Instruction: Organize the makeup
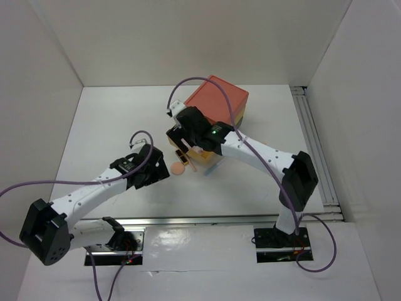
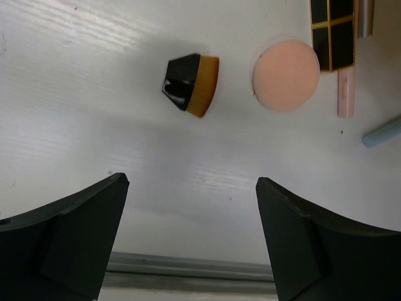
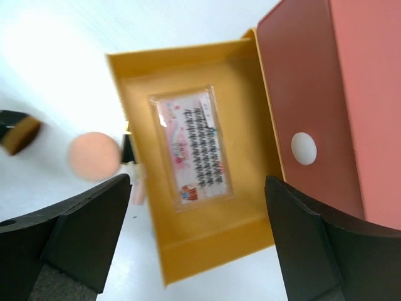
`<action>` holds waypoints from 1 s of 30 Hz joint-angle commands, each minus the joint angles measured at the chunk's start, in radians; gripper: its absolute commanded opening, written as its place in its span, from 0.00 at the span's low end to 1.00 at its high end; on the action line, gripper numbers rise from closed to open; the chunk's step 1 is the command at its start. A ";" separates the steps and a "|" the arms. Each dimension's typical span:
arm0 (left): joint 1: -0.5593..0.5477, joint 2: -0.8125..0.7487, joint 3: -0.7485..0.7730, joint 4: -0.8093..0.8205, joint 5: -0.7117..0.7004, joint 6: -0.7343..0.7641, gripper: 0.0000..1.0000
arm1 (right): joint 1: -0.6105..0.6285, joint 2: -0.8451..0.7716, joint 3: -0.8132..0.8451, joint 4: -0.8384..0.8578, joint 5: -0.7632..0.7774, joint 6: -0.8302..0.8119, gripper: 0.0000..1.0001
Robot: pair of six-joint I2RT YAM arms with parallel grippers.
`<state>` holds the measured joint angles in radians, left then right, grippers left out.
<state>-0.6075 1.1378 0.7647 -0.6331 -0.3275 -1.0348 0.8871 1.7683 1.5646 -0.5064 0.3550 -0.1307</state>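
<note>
Makeup lies on the white table by my left gripper (image 2: 191, 182), which is open and empty above bare table. Ahead of it are a black and tan kabuki brush head (image 2: 191, 84), a round peach sponge (image 2: 286, 75), a black square compact (image 2: 332, 34), a pink tube (image 2: 346, 94) and a blue stick (image 2: 382, 133). My right gripper (image 3: 199, 182) hangs open over the pulled-out yellow drawer (image 3: 207, 251). A clear lash pack (image 3: 191, 144) lies flat in that drawer, held by nothing. The sponge (image 1: 179, 167) sits between both grippers in the top view.
The coral-topped drawer box (image 1: 216, 103) stands at the table's middle back, its coral front (image 3: 326, 106) showing a round white finger hole. White walls enclose the table, and a metal rail (image 1: 319, 150) runs along the right side.
</note>
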 commanded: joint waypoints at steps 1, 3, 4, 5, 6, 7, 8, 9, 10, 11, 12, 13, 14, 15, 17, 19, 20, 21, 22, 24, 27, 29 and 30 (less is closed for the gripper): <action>0.034 0.063 -0.005 0.127 0.022 0.076 0.96 | 0.024 -0.127 0.054 -0.017 -0.080 0.035 0.96; 0.043 0.100 -0.005 0.153 -0.004 0.087 0.95 | 0.024 -0.185 0.039 -0.017 -0.099 0.048 1.00; 0.043 0.140 -0.005 0.162 -0.013 0.087 0.95 | 0.024 -0.205 0.017 -0.003 -0.108 0.057 1.00; 0.069 0.158 0.004 0.186 -0.013 0.100 0.92 | 0.024 -0.248 0.003 0.006 -0.108 0.057 1.00; 0.080 0.180 0.004 0.199 -0.013 0.123 0.91 | 0.033 -0.266 -0.011 0.017 -0.108 0.069 1.00; 0.092 0.200 0.004 0.211 0.005 0.139 0.91 | 0.033 -0.285 -0.029 0.026 -0.108 0.069 1.00; 0.101 0.238 0.004 0.211 0.005 0.139 0.90 | 0.033 -0.300 -0.029 0.026 -0.099 0.081 1.00; 0.110 0.253 0.004 0.228 0.022 0.163 0.90 | 0.033 -0.329 -0.040 0.026 -0.090 0.091 1.00; 0.123 0.266 0.004 0.261 0.022 0.174 0.88 | 0.033 -0.343 -0.040 0.035 -0.090 0.091 1.00; 0.123 0.290 0.004 0.274 0.022 0.191 0.88 | 0.033 -0.354 -0.050 0.035 -0.090 0.091 1.00; 0.133 0.304 0.004 0.285 0.034 0.202 0.88 | 0.033 -0.374 -0.051 0.035 -0.090 0.100 1.00; 0.133 0.315 0.014 0.285 0.035 0.202 0.87 | 0.033 -0.374 -0.060 0.045 -0.080 0.100 1.00; 0.133 0.324 0.015 0.299 0.035 0.212 0.87 | 0.033 -0.386 -0.060 0.045 -0.080 0.100 1.00; 0.133 0.324 0.015 0.299 0.035 0.231 0.86 | 0.033 -0.386 -0.060 0.045 -0.070 0.100 1.00; 0.133 0.350 0.015 0.312 0.035 0.243 0.82 | 0.033 -0.395 -0.060 0.045 -0.041 0.100 1.00; 0.133 0.362 0.015 0.334 0.047 0.254 0.74 | 0.033 -0.405 -0.060 0.045 -0.012 0.100 1.00; 0.133 0.375 0.015 0.334 0.047 0.254 0.72 | 0.033 -0.405 -0.060 0.045 -0.011 0.100 1.00; 0.133 0.375 0.015 0.334 0.056 0.254 0.72 | 0.033 -0.405 -0.060 0.045 0.002 0.100 1.00; 0.133 0.388 0.015 0.334 0.056 0.254 0.69 | 0.033 -0.405 -0.060 0.045 0.015 0.100 1.00; 0.133 0.401 0.015 0.334 0.056 0.265 0.63 | 0.033 -0.405 -0.060 0.045 0.027 0.100 1.00; 0.133 0.401 0.015 0.334 0.074 0.265 0.47 | 0.033 -0.405 -0.070 0.054 0.027 0.109 1.00; 0.133 0.378 0.015 0.322 0.074 0.265 0.33 | 0.033 -0.414 -0.071 0.054 0.048 0.109 1.00; 0.133 0.369 0.015 0.322 0.074 0.265 0.29 | 0.033 -0.414 -0.071 0.054 0.048 0.109 1.00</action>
<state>-0.4782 1.5105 0.7746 -0.3012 -0.2794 -0.7830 0.9142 1.3842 1.5002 -0.4923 0.3645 -0.0360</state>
